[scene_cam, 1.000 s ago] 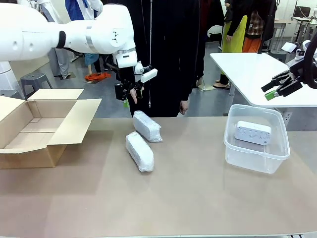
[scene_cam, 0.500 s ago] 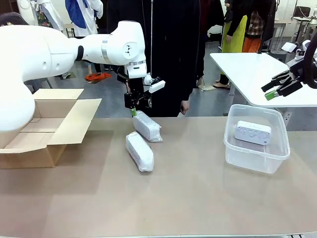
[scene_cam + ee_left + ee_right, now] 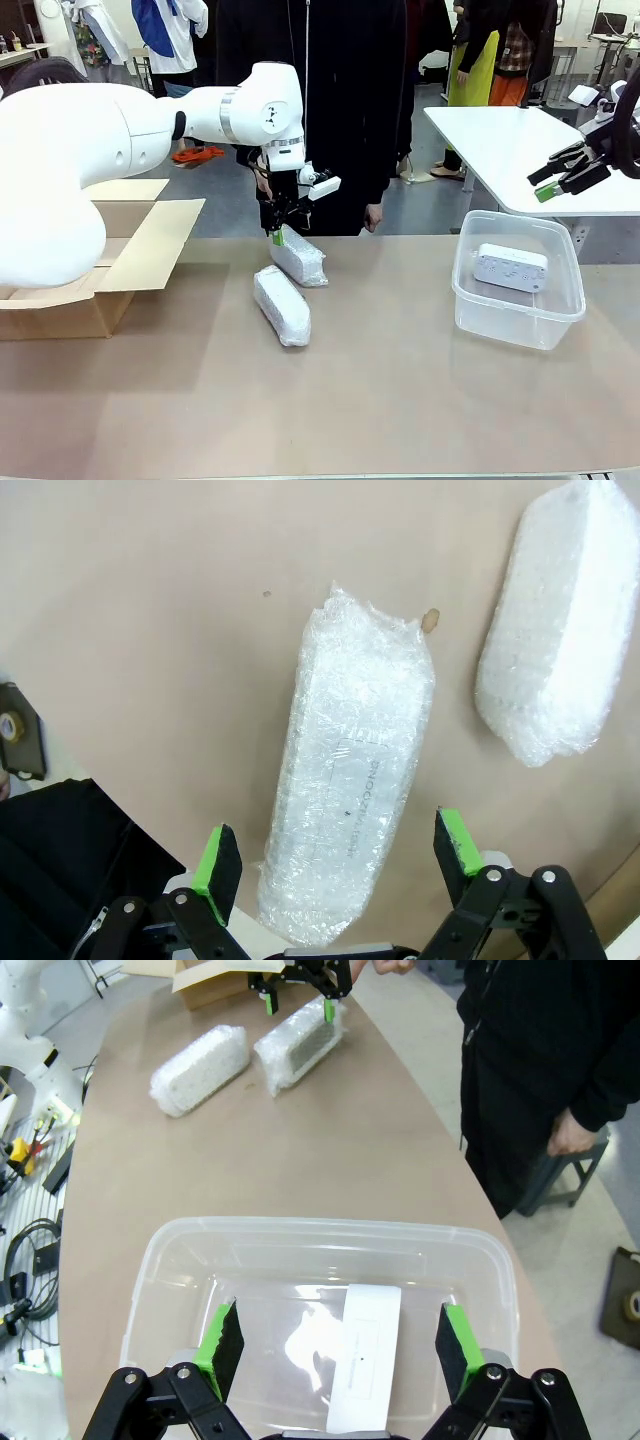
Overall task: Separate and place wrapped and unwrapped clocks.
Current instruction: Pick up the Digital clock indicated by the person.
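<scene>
Two wrapped clocks lie on the table, one farther (image 3: 298, 255) and one nearer (image 3: 282, 305). My left gripper (image 3: 278, 232) hangs open just above the far end of the farther one. In the left wrist view that wrapped clock (image 3: 352, 800) lies lengthwise between the spread fingers of my left gripper (image 3: 337, 850), and the other bundle (image 3: 565, 630) is at the upper right. The unwrapped clock (image 3: 511, 267) lies in the clear tub (image 3: 520, 325). My right gripper (image 3: 537, 185) is open, high at the right edge. The right wrist view looks down on the unwrapped clock (image 3: 365, 1355) past my right gripper (image 3: 335, 1345).
An open cardboard box (image 3: 60, 270) stands at the table's left. A person in black (image 3: 340, 110) stands at the far side, one hand (image 3: 372, 215) hanging by the table edge. A white table (image 3: 510, 140) is behind the tub. The near half of the table is bare.
My left arm has swung right and come down, bringing its open gripper onto the far end of the farther wrapped clock. The right arm and the clocks have not moved.
</scene>
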`<state>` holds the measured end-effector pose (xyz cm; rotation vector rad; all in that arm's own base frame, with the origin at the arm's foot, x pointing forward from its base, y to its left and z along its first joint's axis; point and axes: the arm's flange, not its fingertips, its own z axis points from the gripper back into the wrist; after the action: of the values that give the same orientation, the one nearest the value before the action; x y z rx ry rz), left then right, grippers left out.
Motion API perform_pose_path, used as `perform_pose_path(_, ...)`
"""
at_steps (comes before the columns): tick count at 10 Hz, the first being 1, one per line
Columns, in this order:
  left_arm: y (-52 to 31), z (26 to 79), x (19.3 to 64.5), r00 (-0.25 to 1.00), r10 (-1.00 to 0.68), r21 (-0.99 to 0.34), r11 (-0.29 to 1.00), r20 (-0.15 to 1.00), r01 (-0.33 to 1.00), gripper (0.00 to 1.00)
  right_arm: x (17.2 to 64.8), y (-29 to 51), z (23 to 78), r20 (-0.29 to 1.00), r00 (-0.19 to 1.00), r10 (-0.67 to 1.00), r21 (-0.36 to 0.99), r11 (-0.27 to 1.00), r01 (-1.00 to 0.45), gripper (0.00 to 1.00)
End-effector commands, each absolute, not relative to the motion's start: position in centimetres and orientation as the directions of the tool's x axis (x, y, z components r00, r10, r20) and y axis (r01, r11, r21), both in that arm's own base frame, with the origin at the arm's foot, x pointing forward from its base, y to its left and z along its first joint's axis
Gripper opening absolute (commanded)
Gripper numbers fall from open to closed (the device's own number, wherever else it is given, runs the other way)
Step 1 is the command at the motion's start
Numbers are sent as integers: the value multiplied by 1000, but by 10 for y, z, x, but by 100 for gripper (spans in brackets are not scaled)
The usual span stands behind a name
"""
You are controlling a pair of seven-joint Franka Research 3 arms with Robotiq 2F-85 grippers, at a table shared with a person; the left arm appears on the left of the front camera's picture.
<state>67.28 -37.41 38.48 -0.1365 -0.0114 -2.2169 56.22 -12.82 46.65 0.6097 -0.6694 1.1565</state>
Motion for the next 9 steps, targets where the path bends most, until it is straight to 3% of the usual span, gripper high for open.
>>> perform_pose_path(1,-385,393,703,-623,-777,-46,-628,85,777,100,562,-128,466,747,258,613,92,288,-953,100)
perform_pose_path(9,-383,367,711,-653,-752,-56,-658,87,751,100,562,-128,466,747,258,613,92,288,-953,100)
